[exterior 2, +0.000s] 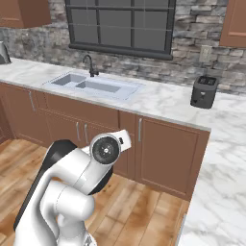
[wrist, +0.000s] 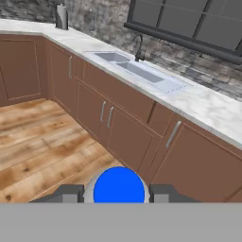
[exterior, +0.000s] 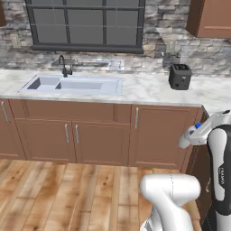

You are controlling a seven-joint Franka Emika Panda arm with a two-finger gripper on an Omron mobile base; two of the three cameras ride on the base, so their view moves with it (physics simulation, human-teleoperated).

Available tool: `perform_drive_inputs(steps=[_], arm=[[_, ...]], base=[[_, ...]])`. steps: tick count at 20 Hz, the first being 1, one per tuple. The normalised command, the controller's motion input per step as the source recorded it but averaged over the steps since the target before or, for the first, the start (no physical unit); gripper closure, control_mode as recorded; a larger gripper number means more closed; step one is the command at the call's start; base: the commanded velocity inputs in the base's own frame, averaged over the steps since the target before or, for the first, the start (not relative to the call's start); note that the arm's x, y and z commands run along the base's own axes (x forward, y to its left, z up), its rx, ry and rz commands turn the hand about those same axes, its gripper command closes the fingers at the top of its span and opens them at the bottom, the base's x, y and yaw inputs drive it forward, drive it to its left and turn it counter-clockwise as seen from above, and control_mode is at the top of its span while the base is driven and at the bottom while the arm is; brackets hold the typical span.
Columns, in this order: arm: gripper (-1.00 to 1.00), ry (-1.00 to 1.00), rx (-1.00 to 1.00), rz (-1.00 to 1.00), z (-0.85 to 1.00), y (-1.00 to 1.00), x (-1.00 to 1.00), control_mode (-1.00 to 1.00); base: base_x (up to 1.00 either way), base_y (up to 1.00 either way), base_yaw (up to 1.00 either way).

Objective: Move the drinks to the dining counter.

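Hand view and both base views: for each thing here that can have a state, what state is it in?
Gripper: shut on the bottle, a finger on either side of the cap.
Bottle: held, blue cap towards the camera, carried above the floor.
Cabinet doors: all shut.
Tap: no water seen running.
Sink: nothing seen in it.
Toaster: upright on the worktop, slots look empty.

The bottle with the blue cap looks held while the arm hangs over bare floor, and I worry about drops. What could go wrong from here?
1. The gripper seems to pinch the bottle right below its cap, high over the wooden floor; a slip would likely drop it there.
2. In the left base view the bottle hangs near the corner of the counter, so a swing could knock it.
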Motion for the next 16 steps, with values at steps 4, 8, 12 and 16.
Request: perform_drive_inputs(steps=[4,8,12,16], arm=[[1.00,0.00,0.00,0.00,0.00,0.00,0.00,1.00],[1.00,0.00,0.00,0.00,0.00,0.00,0.00,1.00],[1.00,0.00,0.00,0.00,0.00,0.00,0.00,1.00],[1.00,0.00,0.00,0.00,0.00,0.00,0.00,1.00]], base=[[-0.85,-0.13,-0.51],[-0.71,-0.02,-0.47],[-0.74,-0.04,-0.46],[-0.73,-0.11,-0.46]])
